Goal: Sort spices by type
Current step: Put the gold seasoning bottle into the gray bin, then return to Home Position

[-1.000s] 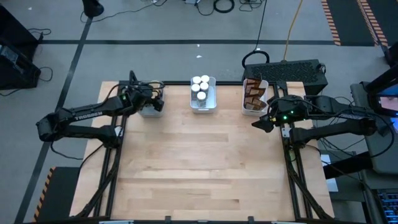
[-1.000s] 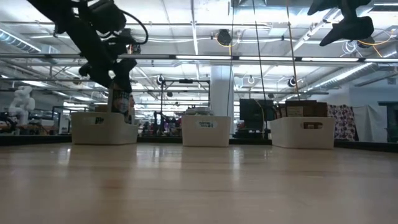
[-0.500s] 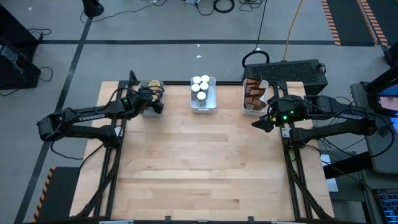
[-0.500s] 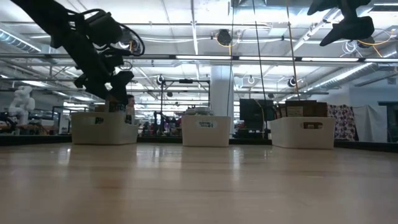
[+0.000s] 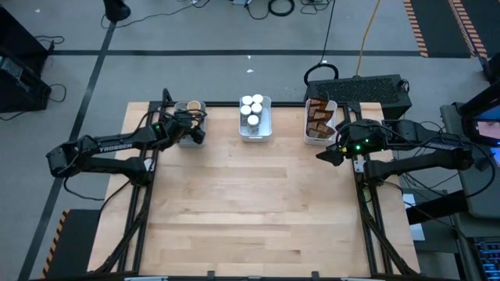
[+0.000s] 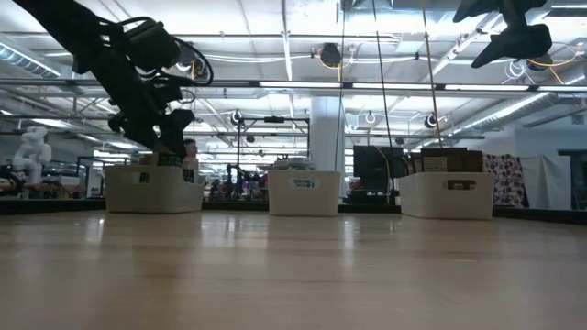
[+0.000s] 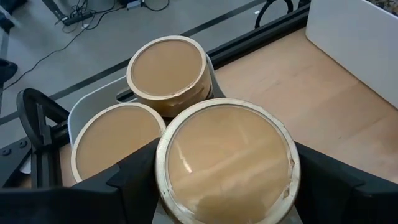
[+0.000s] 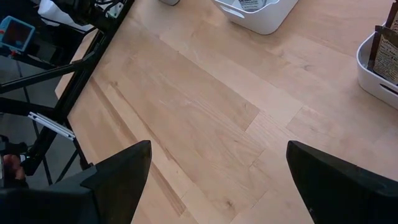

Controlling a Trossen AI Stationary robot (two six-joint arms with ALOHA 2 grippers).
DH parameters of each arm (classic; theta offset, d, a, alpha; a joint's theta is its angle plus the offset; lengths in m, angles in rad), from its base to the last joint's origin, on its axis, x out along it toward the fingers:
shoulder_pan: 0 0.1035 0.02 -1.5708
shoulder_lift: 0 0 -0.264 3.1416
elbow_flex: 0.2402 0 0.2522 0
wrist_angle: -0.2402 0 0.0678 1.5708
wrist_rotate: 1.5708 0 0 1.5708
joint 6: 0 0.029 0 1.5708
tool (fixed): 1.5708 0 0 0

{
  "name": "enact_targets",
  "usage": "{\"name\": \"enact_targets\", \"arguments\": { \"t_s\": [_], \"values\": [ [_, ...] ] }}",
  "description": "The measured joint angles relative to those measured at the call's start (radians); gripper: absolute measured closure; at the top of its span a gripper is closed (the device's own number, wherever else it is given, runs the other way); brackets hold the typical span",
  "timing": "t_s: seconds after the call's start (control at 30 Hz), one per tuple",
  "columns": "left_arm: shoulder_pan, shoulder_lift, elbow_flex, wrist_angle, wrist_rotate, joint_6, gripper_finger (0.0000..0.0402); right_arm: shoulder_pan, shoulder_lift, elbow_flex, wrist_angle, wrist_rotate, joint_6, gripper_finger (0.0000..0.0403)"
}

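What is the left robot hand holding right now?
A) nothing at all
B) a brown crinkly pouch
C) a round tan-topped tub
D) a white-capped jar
C: in the left wrist view the left gripper has its dark fingers on both sides of a round tan-topped tub, over the tray that holds two more tubs.

Wooden table (image 5: 250, 203) carried three white trays in a row along its far edge: one (image 5: 187, 134) under the left gripper (image 5: 190, 127), one (image 5: 255, 129) between, one (image 5: 317, 129) just beside the right gripper (image 5: 332, 152).
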Motion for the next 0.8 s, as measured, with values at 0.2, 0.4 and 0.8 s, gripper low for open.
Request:
{"name": "enact_targets", "arguments": {
  "t_s": [0.2,0.4,0.8],
  "values": [
    [0.000,0.000,0.000,-0.003,0.000,0.002,0.0086,0.000,0.000,0.000,0.000,0.000,-0.003,0.0046],
    [0.000,0.000,0.000,-0.005,0.001,0.014,0.0036,0.000,0.000,0.000,0.000,0.000,-0.003,0.0046],
    [0.000,0.000,0.046,-0.017,0.002,0.046,0.0027,0.000,0.000,0.000,0.001,0.000,-0.003,0.0046]
  ]
}}
